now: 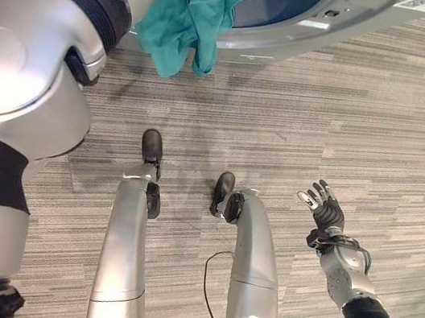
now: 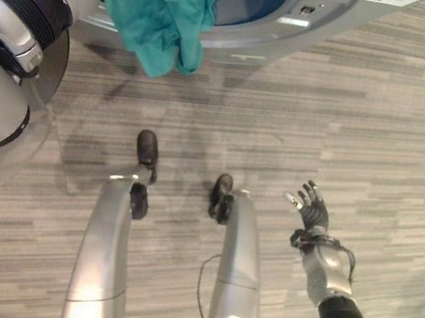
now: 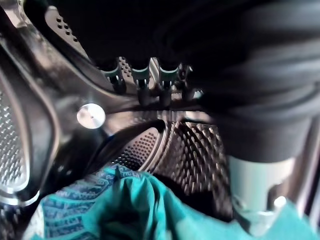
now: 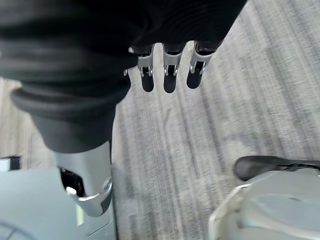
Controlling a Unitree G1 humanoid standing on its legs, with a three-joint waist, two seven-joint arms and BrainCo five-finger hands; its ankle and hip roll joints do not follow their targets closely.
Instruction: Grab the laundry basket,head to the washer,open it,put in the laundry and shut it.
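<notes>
The right hand is hanging idle at lower right of the left eye view, fingers spread and empty over the grey striped carpet; the teal laundry is draping over the washer rim at top. In the left wrist view the left hand is reaching into the perforated drum, fingers relaxed above the cloth, probably pushing it in. In the right wrist view, straight fingers are pointing at carpet.

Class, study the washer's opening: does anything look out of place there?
Yes. A teal cloth spills out of the washer, draping over the door rim toward the floor instead of lying wholly in the drum. The door could not shut on it cleanly.
</notes>
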